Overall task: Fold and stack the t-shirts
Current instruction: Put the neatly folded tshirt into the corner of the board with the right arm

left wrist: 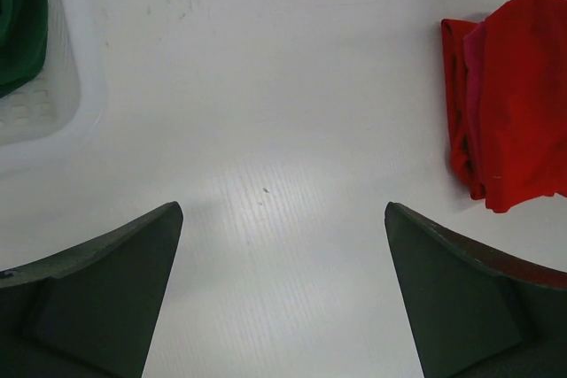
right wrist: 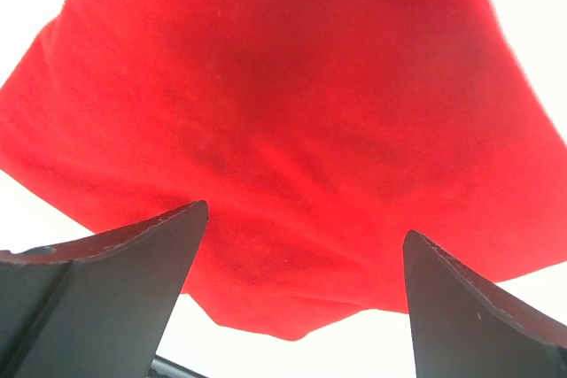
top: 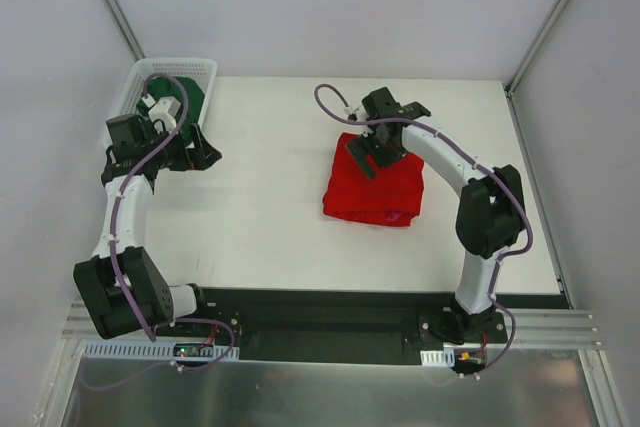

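Top external, centre: right pincer (top: pixel 372 155) gapes empty over the folded red t-shirt (top: pixel 372 197); left pincer (top: pixel 203 154), equally wide and empty, should pinch the green t-shirt (top: pixel 192 99) by its edge.

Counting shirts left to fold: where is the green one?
Top view: the green shirt lies in the white basket at the far-left corner of the table.

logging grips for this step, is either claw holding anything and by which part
Nothing is held. The left claw stands open over the white table; the right claw stands open over the folded bright red cloth t-shirt, not pinching it.
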Motion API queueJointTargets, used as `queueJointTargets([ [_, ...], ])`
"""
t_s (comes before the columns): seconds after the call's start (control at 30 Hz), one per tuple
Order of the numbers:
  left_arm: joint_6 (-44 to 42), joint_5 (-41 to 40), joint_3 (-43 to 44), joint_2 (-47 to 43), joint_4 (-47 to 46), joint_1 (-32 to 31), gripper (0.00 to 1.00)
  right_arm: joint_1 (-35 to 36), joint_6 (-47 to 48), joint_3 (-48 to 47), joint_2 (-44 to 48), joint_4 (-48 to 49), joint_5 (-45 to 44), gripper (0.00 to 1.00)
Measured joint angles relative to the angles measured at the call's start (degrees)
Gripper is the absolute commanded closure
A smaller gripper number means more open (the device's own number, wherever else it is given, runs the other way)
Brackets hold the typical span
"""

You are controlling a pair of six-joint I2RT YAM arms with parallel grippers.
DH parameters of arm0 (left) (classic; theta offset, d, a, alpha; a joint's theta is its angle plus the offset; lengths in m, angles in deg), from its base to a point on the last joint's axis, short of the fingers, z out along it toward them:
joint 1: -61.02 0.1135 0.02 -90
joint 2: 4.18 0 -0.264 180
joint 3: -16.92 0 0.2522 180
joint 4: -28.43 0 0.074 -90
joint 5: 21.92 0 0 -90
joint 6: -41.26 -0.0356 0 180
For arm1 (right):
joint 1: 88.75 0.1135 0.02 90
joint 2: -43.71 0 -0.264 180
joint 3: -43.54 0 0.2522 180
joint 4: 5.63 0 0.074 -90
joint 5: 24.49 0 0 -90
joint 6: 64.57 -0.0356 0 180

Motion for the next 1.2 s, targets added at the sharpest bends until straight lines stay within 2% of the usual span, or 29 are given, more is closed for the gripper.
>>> queueJointTargets([
  [0.43,-1.1,0.0,-2.2,-2.0,0.7,3.3,0.01,0.0,0.0,2.5,-0.6,-0.6,2.3,0.04],
  [0.73,-1.2,0.1,-4.1,-2.1,0.8,3.4,0.01,0.1,1.3,2.6,-6.6,2.2,2.8,0.04],
  [0.97,-1.4,0.4,-5.0,-3.7,0.8,3.4,0.01,-0.5,2.6,-1.7,-11.0,0.9,3.1,0.04],
  [1.2,-2.3,0.4,-6.2,-4.3,0.8,3.4,0.01,-4.3,2.4,-3.5,-12.8,0.5,7.5,0.04],
])
